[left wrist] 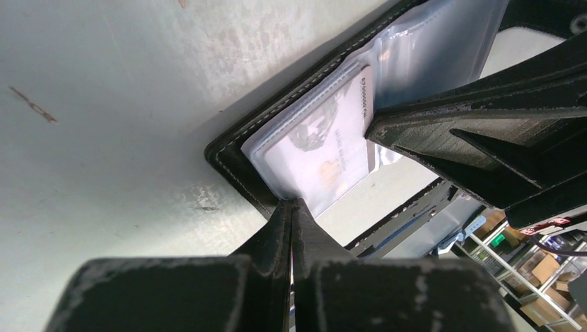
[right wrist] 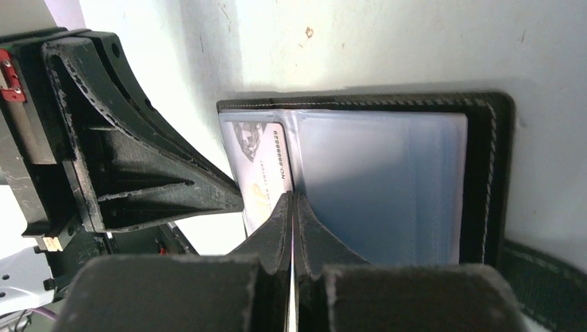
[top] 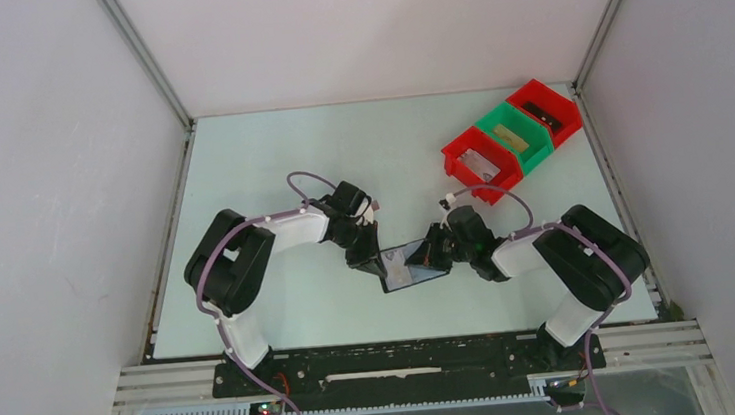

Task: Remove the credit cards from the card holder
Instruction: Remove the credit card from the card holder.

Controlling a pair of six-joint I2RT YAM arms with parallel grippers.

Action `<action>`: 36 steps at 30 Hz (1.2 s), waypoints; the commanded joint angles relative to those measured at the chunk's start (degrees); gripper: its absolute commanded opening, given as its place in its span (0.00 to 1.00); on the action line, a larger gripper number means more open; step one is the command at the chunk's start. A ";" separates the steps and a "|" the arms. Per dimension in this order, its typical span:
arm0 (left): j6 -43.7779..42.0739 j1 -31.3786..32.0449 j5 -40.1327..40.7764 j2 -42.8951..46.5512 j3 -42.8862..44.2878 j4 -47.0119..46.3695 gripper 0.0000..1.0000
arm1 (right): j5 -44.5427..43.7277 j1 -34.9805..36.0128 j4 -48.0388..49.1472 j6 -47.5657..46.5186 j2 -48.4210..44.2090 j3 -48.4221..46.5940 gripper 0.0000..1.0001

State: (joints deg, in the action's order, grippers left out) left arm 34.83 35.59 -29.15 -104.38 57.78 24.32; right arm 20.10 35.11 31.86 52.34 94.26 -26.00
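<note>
**Card holder** [top: 412, 268]: black stitched bifold, lying open and flat on the pale table [top: 338, 150], near its front edge and between the two arms. The inside faces up and carries clear plastic sleeves [right wrist: 377, 187].

**Credit card** [right wrist: 259, 173]: one pale printed card can be seen, and it sits inside a sleeve at the left-arm end of the holder. Digits run along one of its edges. It has not been taken out. The sleeves beside it look bluish and blurred, and what they contain cannot be made out.

**Left gripper** [left wrist: 291, 205]: the jaws are pressed fully together. The tips sit at the holder's black rim [left wrist: 228, 158], at the middle of the short end next to the card [left wrist: 325, 149]. No gap shows between the fingers, and whether they nip the sleeve edge cannot be told.

**Right gripper** [right wrist: 293, 198]: the jaws are also closed tight. The tips meet over the line where the card's inner edge borders the next sleeve. It is unclear whether they pinch the card, the plastic or nothing.

**Bins**: a row of three stands at the far right of the table, well apart from the holder. The order is red [top: 480, 164], green [top: 515, 136], red [top: 548, 111], and each holds a small item.
</note>
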 commanded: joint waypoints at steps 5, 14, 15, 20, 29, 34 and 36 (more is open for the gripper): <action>-2.00 0.18 5.93 -2.24 2.11 -6.75 0.00 | 3.37 0.69 -9.04 -3.40 -5.20 0.36 0.00; -2.08 -0.01 5.58 -2.07 2.35 -6.67 0.00 | 4.64 -1.44 -9.19 -4.07 -9.65 2.35 0.00; -2.19 -0.04 5.36 -2.14 2.37 -6.71 0.00 | 5.18 -1.77 -8.24 -3.67 -9.78 2.94 0.00; -2.22 0.00 4.56 -1.98 2.54 -6.99 0.00 | 6.98 -2.45 -5.95 -2.36 -9.76 3.98 0.00; -1.93 0.34 2.84 -1.11 2.08 -8.00 0.00 | 4.95 -3.08 -0.40 4.96 -12.26 6.64 0.28; -2.28 0.42 1.67 -0.37 2.01 -8.47 0.00 | 1.76 -3.55 0.02 7.84 -10.74 6.66 0.32; -2.27 0.48 0.90 -0.08 1.88 -8.87 0.00 | 0.70 -3.71 -0.01 8.47 -9.66 6.87 0.31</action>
State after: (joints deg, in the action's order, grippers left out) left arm 34.41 35.79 -28.67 -105.01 57.87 17.37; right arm 24.21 31.94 29.52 57.69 83.33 -19.53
